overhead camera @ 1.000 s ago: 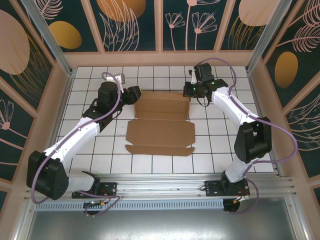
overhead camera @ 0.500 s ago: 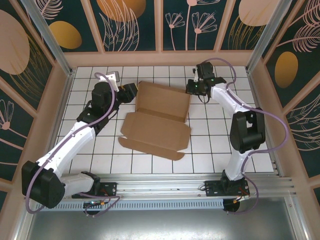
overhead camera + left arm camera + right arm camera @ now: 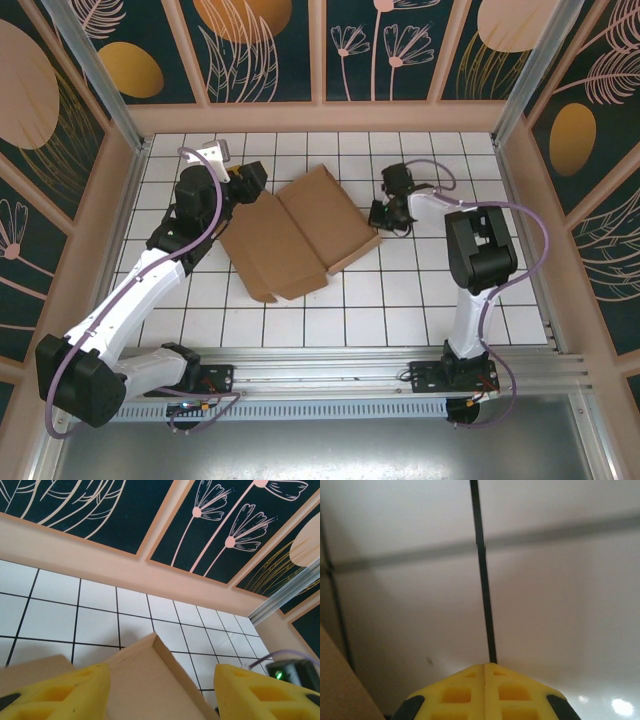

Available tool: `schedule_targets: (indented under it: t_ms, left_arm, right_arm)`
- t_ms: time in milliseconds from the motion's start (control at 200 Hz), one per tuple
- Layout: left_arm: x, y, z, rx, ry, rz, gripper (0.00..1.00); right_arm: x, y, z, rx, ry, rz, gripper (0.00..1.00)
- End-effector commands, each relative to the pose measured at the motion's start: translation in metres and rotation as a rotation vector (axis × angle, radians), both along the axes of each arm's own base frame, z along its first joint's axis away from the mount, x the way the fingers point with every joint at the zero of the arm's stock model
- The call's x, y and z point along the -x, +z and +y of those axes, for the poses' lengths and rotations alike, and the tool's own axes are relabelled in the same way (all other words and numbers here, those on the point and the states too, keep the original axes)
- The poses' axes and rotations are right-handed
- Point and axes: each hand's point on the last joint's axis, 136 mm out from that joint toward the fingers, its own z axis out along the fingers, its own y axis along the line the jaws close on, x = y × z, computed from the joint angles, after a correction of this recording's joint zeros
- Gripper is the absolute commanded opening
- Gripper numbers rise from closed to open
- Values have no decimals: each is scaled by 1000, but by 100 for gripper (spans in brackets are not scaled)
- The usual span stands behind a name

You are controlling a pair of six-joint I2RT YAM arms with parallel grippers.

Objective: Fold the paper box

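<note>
We are seeing the paper box [image 3: 295,235] lying skewed mid-table as a mostly flat brown sheet. Our left gripper [image 3: 250,182] is held high above its far-left edge, jaws standing wide and not pinching. Our right gripper [image 3: 379,214] is hovering low over the table [image 3: 430,290], fingers pressed together, just right of the sheet.

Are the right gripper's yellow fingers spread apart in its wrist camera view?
No, the right gripper is shut, its two yellow pads meeting along a thin seam.
</note>
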Motion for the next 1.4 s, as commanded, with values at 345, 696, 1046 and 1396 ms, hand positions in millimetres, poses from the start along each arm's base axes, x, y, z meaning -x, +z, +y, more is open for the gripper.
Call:
schedule_targets:
  t_ms: [345, 696, 1046, 1396]
  left_arm:
    - [-2, 10, 3, -7, 11, -25, 57]
    - [1, 15, 6, -22, 14, -57, 57]
    - [1, 16, 9, -26, 27, -59, 57]
    - [3, 18, 7, -1, 18, -55, 57]
  right_arm:
    - [-32, 95, 22, 44, 102, -245, 26]
    - [-94, 76, 103, 32, 305, -253, 63]
    - [-108, 32, 67, 43, 56, -172, 31]
    - [-24, 12, 10, -237, -517, -44, 10]
